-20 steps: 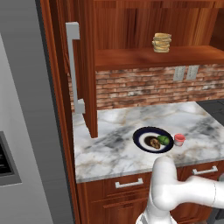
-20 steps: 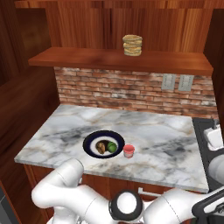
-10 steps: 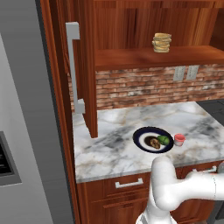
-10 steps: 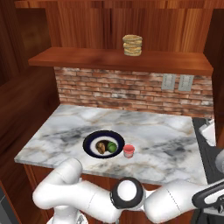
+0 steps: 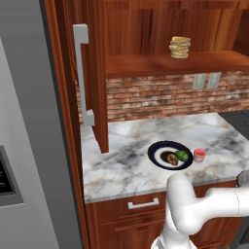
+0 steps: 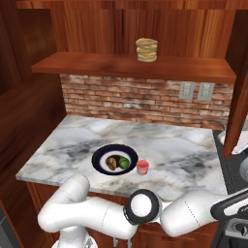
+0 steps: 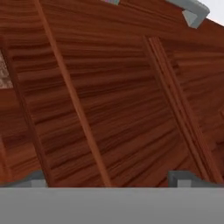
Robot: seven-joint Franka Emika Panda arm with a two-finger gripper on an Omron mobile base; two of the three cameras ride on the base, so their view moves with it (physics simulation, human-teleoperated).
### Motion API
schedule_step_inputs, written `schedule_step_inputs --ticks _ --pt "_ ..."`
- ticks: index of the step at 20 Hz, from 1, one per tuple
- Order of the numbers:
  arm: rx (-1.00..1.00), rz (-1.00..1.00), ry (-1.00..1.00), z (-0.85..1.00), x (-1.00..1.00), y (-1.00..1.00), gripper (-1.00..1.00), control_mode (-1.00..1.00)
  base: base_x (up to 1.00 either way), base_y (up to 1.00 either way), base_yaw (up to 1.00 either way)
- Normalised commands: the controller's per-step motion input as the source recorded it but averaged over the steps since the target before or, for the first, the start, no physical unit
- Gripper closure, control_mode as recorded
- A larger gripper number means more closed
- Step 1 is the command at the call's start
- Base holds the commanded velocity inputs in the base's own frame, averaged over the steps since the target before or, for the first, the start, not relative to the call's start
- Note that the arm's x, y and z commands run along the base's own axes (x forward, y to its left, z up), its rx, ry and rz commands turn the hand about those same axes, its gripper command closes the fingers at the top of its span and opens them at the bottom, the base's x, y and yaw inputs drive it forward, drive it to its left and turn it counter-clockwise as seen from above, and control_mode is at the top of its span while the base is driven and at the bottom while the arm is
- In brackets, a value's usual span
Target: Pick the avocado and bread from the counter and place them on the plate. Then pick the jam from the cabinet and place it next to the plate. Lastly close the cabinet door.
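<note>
The plate (image 5: 159, 150) (image 6: 100, 155) lies on the marble counter (image 5: 121, 165) (image 6: 68, 145). On it are the dark bread (image 5: 169, 158) (image 6: 112, 163) and the green avocado (image 5: 182, 155) (image 6: 124, 163). The pinkish jam (image 5: 199, 155) (image 6: 142, 167) stands on the counter just right of the plate. The cabinet door (image 5: 99, 73) hangs open at the left, its silver handle (image 5: 81, 73) facing out. In the hand view my gripper (image 7: 109, 178) is open and holds nothing, its fingertips (image 7: 183, 177) wide apart close before a reddish-brown wood panel (image 7: 113, 96).
A stack of tan discs (image 5: 180, 47) (image 6: 147, 49) sits on the cabinet shelf. The grey fridge (image 5: 29, 146) fills the left. A second wooden panel (image 6: 238, 101) hangs at the right edge. A silver handle end (image 7: 191, 10) shows in the hand view's top right.
My arm's elbow has lifted slightly while the forearm stays stretched to the right. The plate, bread, avocado and jam have not moved.
</note>
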Motion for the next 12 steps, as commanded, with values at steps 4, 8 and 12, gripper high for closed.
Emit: schedule_step_inputs --ticks 4,8,12 --pt "-0.48 0.00 0.00 0.68 0.00 1.00 -1.00 -1.00 0.00 0.00 0.00" --pt "-0.57 0.00 0.02 0.72 0.00 1.00 -1.00 -1.00 0.00 0.00 0.00" --pt "-0.54 0.00 0.02 0.74 0.00 1.00 -1.00 -1.00 0.00 0.00 0.00"
